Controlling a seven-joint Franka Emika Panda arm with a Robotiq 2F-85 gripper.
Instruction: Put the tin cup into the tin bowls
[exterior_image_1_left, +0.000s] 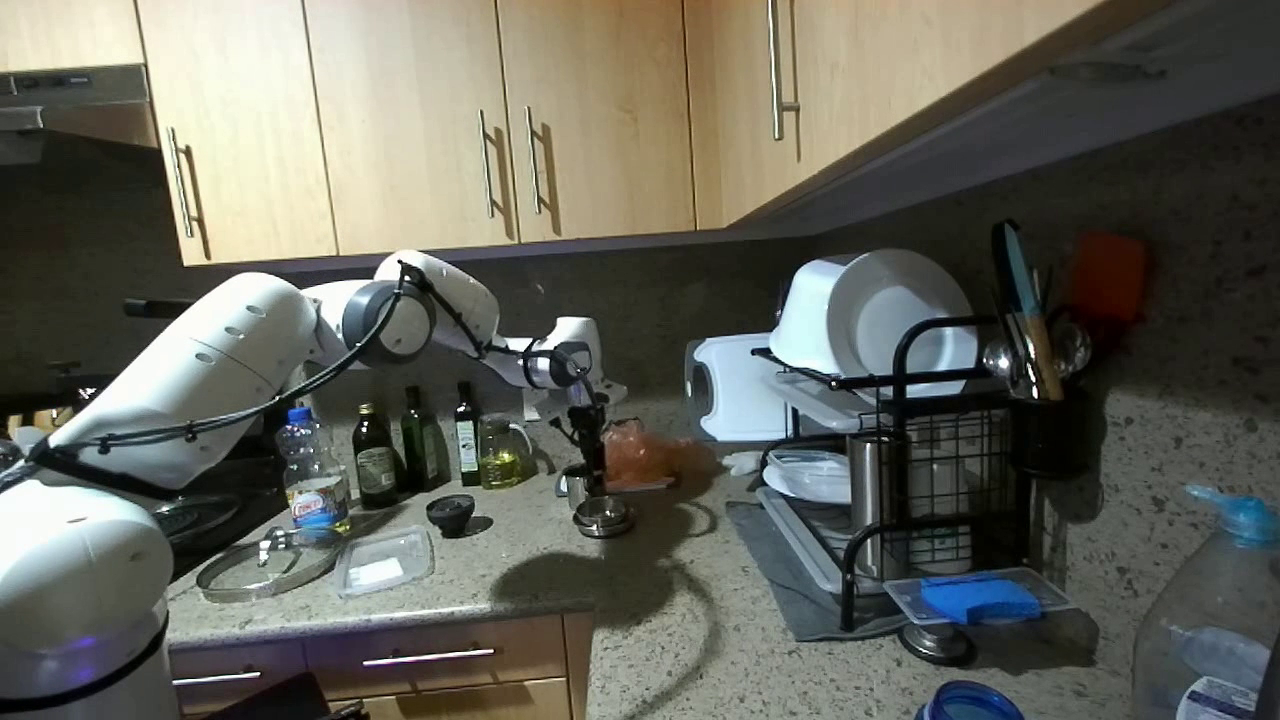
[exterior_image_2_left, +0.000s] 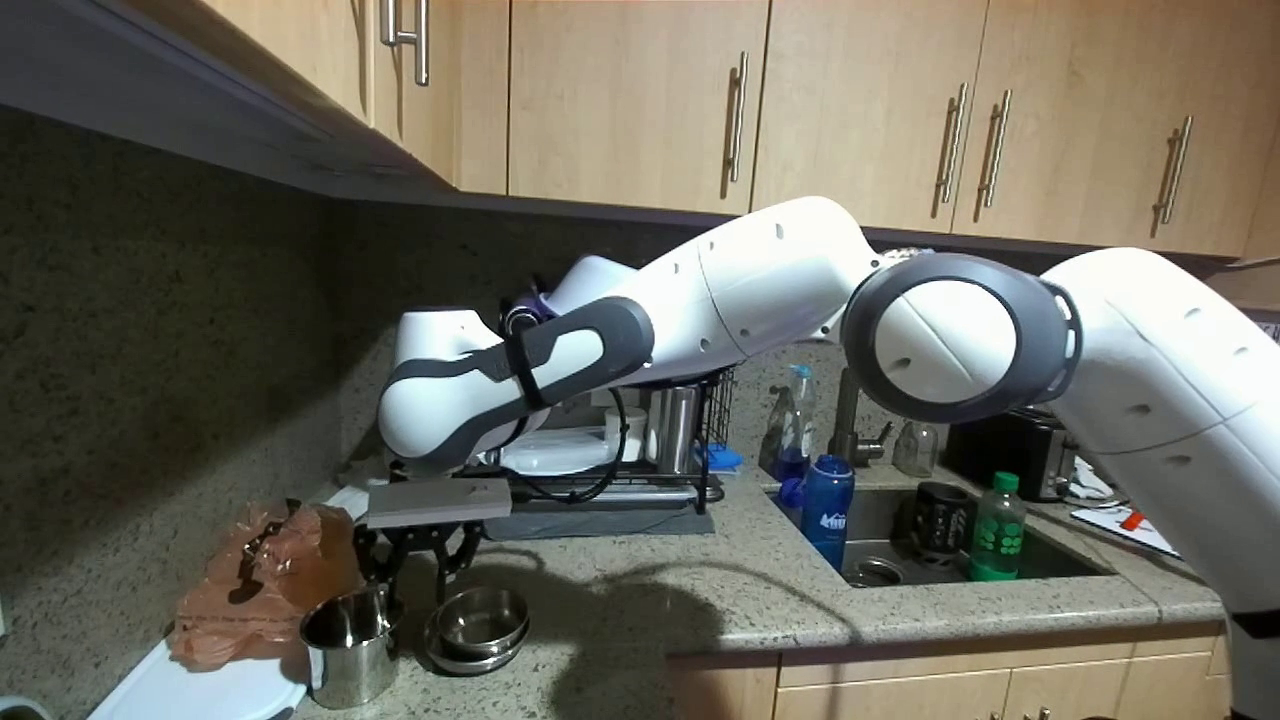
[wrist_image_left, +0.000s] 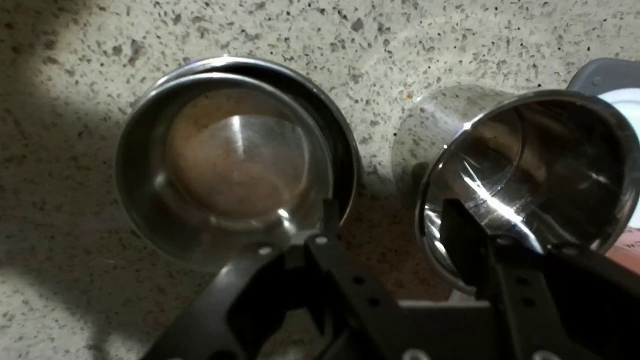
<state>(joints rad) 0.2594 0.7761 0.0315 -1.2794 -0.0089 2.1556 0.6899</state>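
Between tin bowls (wrist_image_left: 239, 165) and tin cup (wrist_image_left: 555, 155), the gripper (wrist_image_left: 393, 216) hangs spread and empty, likely to pinch the cup's side.

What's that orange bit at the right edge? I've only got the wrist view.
Observer: In an exterior view it's a crumpled plastic bag, beside the tin cup.
Operator: How tall is the tin cup?
Observer: Its wall is clearly taller than the low stack of tin bowls.
Operator: Anything tall nearby?
Observer: Both exterior views show a black dish rack, standing apart from the tin bowls.
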